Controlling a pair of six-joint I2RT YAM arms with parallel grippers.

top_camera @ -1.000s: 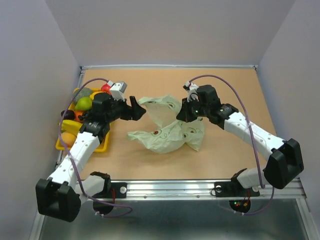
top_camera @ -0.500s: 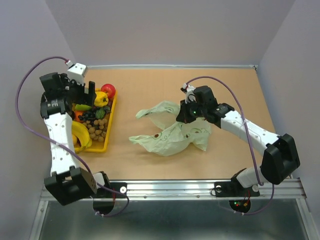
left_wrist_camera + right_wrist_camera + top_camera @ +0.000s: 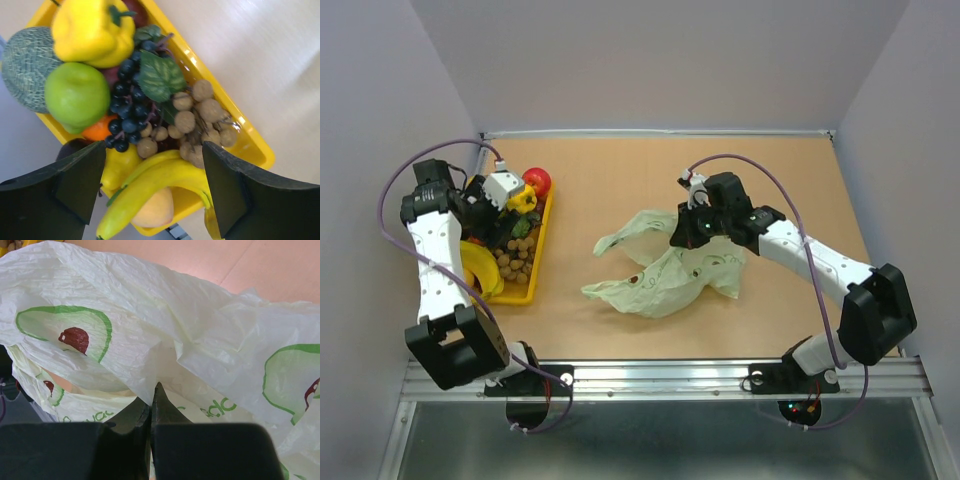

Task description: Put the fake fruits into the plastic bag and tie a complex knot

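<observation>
The fake fruits lie in a yellow tray (image 3: pixel 520 296) at the left: red apple (image 3: pixel 537 181), banana (image 3: pixel 480 270), tan-brown balls (image 3: pixel 520 255). My left gripper (image 3: pixel 508 207) hovers over them, open and empty. In the left wrist view the left gripper (image 3: pixel 152 170) spans the banana (image 3: pixel 155 187), with purple grapes (image 3: pixel 127 110), tan balls (image 3: pixel 200 120), green apple (image 3: pixel 77 95) and melon (image 3: pixel 25 67) beyond. The pale green plastic bag (image 3: pixel 665 272) lies crumpled mid-table. My right gripper (image 3: pixel 686 232) is shut on a fold of the bag (image 3: pixel 150 325), the right gripper's tips (image 3: pixel 152 396) pinching the film. No knot shows.
A yellow pepper (image 3: pixel 90 30) and an orange (image 3: pixel 97 132) also sit in the tray, whose rim (image 3: pixel 250 145) runs beside the bare wooden table (image 3: pixel 620 180). Grey walls close in on the left, back and right. A metal rail (image 3: pixel 660 375) runs along the near edge.
My left arm swung from beside the bag to the tray, then came down closer over the fruits. My right gripper keeps its hold, and the bag has shifted a little.
</observation>
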